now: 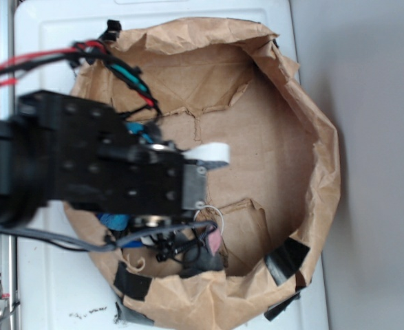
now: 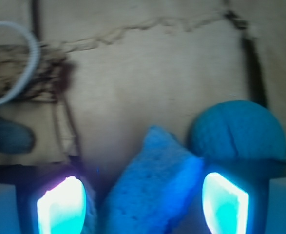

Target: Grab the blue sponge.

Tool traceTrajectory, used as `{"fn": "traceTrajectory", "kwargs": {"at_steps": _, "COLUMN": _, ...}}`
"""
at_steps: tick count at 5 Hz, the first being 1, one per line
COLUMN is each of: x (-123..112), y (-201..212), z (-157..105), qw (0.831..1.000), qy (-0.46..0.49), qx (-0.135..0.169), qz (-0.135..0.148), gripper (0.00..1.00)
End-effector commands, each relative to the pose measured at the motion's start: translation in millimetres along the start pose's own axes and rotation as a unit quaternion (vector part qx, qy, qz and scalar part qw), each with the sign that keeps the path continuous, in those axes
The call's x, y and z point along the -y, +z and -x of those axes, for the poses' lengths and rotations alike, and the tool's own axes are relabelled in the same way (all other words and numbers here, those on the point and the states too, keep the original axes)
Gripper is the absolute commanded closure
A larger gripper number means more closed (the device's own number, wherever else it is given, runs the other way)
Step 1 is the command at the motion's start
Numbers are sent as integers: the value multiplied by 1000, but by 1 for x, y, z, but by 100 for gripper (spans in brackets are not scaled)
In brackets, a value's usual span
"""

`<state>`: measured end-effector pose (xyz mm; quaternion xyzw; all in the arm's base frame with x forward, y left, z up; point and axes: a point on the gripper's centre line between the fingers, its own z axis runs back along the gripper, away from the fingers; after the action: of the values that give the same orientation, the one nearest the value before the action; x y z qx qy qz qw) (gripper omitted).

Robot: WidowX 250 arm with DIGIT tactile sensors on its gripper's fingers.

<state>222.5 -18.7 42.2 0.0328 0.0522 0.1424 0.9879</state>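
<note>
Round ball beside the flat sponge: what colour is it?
Darker teal-blue round ball; the wrist view shows it best.

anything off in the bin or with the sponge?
Blue sponge sits tilted between the open jaws, one corner raised, beside the teal ball. The cardboard floor is cracked and creased. Nothing spilled.

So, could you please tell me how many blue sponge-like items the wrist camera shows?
2. The blue sponge lies between the end effector fingers, at bottom centre. A darker round teal ball sits to its upper right, partly behind one finger. The arm may hide others.
</note>
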Motion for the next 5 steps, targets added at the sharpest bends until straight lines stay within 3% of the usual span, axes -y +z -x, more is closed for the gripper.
{"fn": "traceTrajectory", "kwargs": {"at_steps": 1, "x": 4, "y": -22, "z": -7, "qw": 999, "qy": -19, "qx": 26, "qz": -35, "gripper": 0}}
{"fn": "traceTrajectory", "kwargs": {"at_steps": 2, "x": 0, "y": -22, "z": -9, "qw": 998, "qy": -13, "qx": 46, "qz": -44, "gripper": 0}}
{"fn": "traceTrajectory", "kwargs": {"at_steps": 3, "x": -4, "y": -14, "z": -17, "qw": 996, "qy": 13, "qx": 75, "qz": -43, "gripper": 100}}
{"fn": "traceTrajectory", "kwargs": {"at_steps": 5, "x": -9, "y": 6, "z": -21, "qw": 994, "qy": 16, "qx": 107, "qz": -22, "gripper": 100}}
